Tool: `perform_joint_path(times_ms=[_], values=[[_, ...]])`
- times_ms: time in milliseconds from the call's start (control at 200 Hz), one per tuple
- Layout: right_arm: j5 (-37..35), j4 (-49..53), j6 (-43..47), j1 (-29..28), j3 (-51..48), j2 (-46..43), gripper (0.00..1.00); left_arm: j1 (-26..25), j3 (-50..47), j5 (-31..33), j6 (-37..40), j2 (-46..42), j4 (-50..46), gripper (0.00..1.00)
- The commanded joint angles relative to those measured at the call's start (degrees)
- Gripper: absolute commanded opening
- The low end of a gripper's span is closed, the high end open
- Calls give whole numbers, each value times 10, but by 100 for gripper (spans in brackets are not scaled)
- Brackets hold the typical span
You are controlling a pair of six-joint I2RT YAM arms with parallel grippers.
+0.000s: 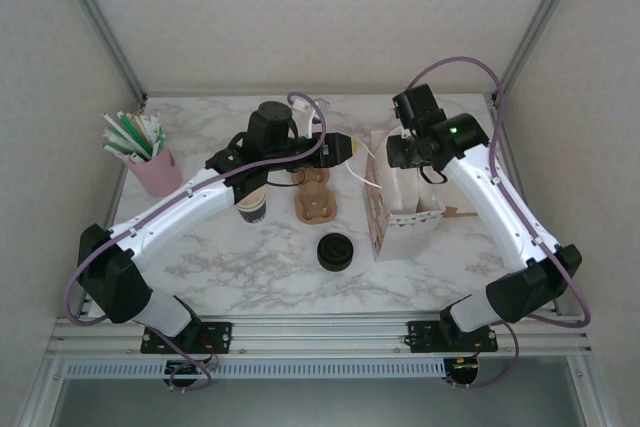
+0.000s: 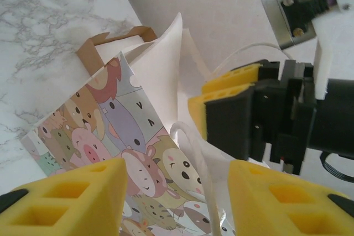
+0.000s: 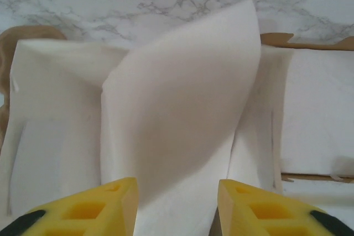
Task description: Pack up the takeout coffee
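The takeout coffee (image 1: 253, 211), cream above a black band, stands on the marble counter (image 1: 240, 267) under the left forearm, which hides its top. Just beside it lies a brown pulp cup carrier (image 1: 315, 197), with a loose black lid (image 1: 335, 252) nearer the bases. To the right stands the animal-print paper bag (image 1: 400, 212). The left tool (image 2: 177, 192) and right tool (image 3: 177, 203) are at its mouth, both with fingers spread and bag paper between them

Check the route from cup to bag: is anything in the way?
Yes. The brown carrier lies on the table between the cup and the bag. The left arm also stretches over the cup, hiding its top.
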State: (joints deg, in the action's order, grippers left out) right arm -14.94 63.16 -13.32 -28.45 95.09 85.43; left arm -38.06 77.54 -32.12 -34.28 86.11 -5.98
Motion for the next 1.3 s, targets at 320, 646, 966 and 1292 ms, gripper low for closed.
perform_joint_path(times_ms=[320, 646, 966, 1292], values=[[-20, -27, -14, -2, 25, 43, 14, -4, 20, 4, 16, 2, 0, 51], [25, -29, -14, -12, -30, -22, 0, -4, 21, 4, 14, 4, 2, 51], [40, -74, -13, -13, -118, -25, 0, -4, 21, 9, 12, 3, 2, 51], [28, -58, -13, -13, -94, -39, 19, -4, 22, 17, 10, -4, 3, 52]])
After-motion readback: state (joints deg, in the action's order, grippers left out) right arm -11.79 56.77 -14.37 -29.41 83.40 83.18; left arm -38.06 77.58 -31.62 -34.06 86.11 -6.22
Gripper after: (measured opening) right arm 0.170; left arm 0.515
